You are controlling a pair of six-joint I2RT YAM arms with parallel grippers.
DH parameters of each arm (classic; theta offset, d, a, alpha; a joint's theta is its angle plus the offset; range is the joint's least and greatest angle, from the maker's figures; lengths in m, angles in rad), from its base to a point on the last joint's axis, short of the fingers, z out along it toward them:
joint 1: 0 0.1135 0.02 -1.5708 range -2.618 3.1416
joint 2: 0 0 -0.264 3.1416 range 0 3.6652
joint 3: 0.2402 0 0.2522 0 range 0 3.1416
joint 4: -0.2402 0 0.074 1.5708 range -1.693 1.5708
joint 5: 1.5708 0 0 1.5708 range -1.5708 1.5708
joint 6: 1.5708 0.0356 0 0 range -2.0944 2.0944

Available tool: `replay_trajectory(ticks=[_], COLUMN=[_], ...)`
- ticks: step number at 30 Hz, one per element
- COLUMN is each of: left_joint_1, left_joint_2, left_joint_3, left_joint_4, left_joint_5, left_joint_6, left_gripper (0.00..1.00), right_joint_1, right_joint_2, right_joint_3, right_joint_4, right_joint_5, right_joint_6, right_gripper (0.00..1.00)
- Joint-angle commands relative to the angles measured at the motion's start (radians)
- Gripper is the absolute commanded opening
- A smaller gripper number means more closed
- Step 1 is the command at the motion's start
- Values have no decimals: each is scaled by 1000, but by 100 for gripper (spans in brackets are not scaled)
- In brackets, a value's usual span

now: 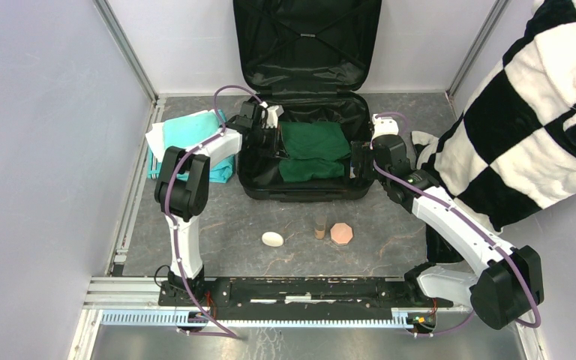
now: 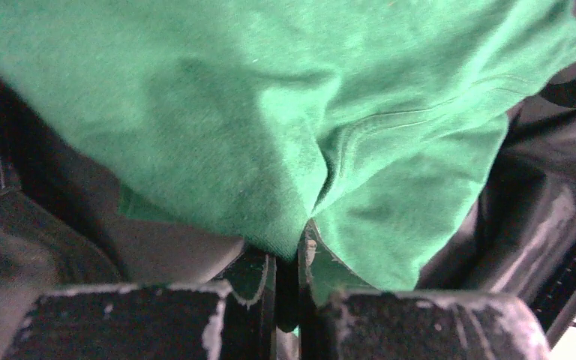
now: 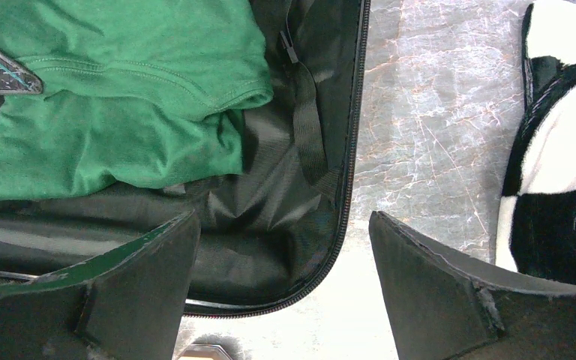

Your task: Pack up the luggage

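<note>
Suitcase (image 1: 300,192) open at far middle of table, lid propped upright against back wall; green cloth (image 1: 311,148) lying in base; left gripper (image 2: 291,244) clenched on cloth's edge at suitcase's left side; right gripper (image 3: 283,225) released, jaws wide, straddling suitcase's right rim; checkered blanket (image 1: 540,97) just beside.

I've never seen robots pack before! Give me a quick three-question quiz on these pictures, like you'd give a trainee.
1. True or false: the luggage lies closed.
2. What do the left jaws pinch? A) green garment B) teal cloth C) checkered blanket
3. Fill in: the right jaws stand ____ (open or shut).
Key: 1 false; 2 A; 3 open.
</note>
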Motion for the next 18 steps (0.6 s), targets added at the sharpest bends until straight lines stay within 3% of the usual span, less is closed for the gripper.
replay_trajectory(ticks=[1, 11, 18], left_joint_1=[-23, -33, -37], left_joint_2=[-34, -13, -14], left_joint_3=[73, 209, 188], left_joint_4=[89, 27, -10], left_joint_5=[77, 87, 37], left_joint_6=[-67, -36, 31], left_gripper=[2, 2, 2], right_joint_1=[-4, -7, -9], right_joint_2=[3, 12, 31], right_joint_3=[5, 5, 12], right_joint_4=[32, 33, 42], right_joint_5=[25, 26, 10], right_joint_6=[-5, -5, 1], right_gripper=[90, 90, 90])
